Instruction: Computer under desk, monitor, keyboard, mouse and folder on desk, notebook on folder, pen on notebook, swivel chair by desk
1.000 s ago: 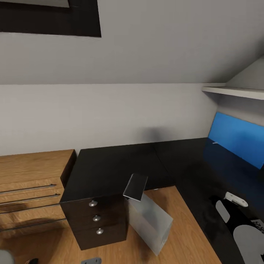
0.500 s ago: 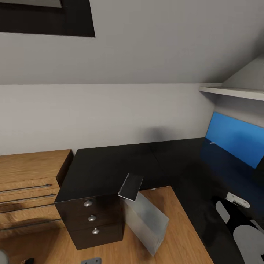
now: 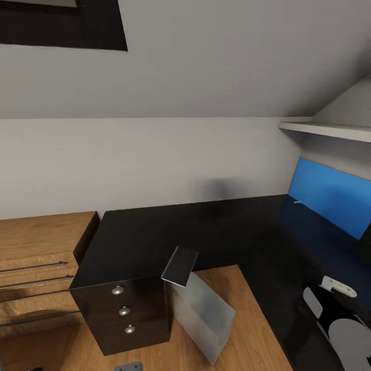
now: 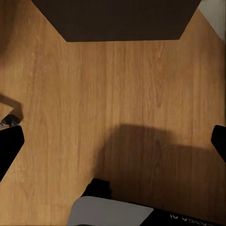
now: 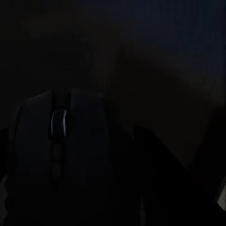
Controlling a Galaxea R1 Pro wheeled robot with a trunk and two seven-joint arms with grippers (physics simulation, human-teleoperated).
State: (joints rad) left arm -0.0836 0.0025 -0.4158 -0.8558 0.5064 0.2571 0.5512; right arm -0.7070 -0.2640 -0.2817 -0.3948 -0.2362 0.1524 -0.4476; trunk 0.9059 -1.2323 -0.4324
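The mouse (image 5: pixel 59 155) sits very dark in the right wrist view, scroll wheel along its long axis; whether the right hand grips it I cannot tell. The left hand (image 4: pixel 113 141) is spread wide above the wooden floor (image 4: pixel 117 94), holding nothing.

You see a black drawer unit (image 3: pixel 123 314) on the wood floor (image 3: pixel 252 330), a wooden dresser (image 3: pixel 36 257) just beside it, and a white shelf (image 3: pixel 324 130) well above it.

even soft light, right wrist view dark
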